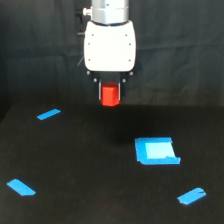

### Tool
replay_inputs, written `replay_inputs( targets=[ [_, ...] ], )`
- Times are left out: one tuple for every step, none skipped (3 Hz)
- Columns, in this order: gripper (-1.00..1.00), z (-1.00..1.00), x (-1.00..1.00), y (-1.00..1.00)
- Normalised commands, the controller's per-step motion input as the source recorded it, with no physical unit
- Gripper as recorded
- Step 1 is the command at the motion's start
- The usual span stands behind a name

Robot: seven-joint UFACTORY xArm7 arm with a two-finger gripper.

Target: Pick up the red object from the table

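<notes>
The gripper (110, 91) is closed on the red object (110, 95), which sits directly between its short fingers, long axis upright, apparently lifted above the table (90, 165); the blue square patch (156, 151) lies well below and toward the exterior view's right

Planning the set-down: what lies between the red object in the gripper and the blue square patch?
In the exterior view only bare black table separates the red object, held in the gripper, from the blue square patch.

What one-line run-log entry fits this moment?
gripper: shut on red block | block: lifted off black table | blue square patch: untouched
</notes>
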Motion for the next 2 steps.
replay_inputs(
  targets=[
    [-1.0, 0.02, 0.1, 0.04],
    [-0.91, 0.06, 0.18, -0.06]
  ],
)
